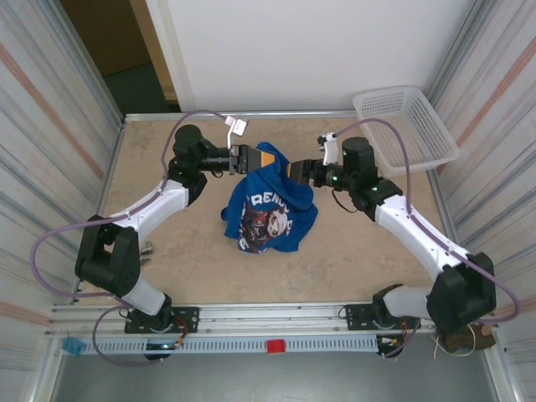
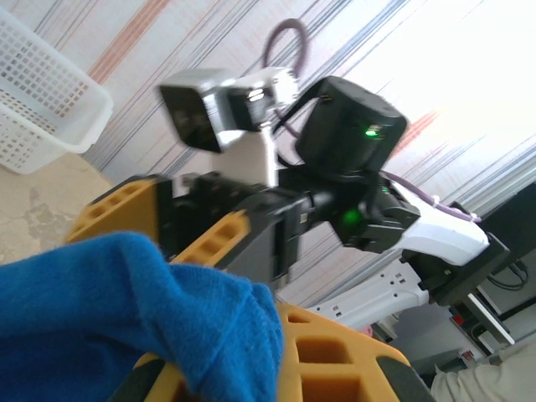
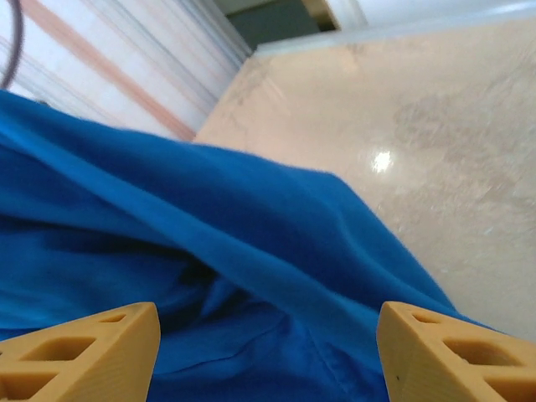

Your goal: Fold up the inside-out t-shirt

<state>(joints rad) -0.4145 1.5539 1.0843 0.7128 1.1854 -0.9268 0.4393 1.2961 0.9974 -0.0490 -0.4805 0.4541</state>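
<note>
Royal-blue soft cloth t-shirt (image 1: 270,209) mid-table, bunched into a loose heap, its dark multicoloured print facing up on the near side. Upper edge of the cloth drawn up toward the two arms, which meet over it from either side. Left jaws closed tight on a fold of the blue cloth; the left wrist view shows the cloth (image 2: 151,318) pinched against the yellow lattice finger (image 2: 335,352). Right jaws spread wide and gripping nothing. In the right wrist view both yellow fingertips (image 3: 100,352) stand well apart, with the blue cloth (image 3: 251,226) lying slack ahead of them. Beige mottled table (image 1: 360,251) bare around the heap. White plastic lattice basket (image 1: 410,126) at the far right corner, well apart from the shirt.
</note>
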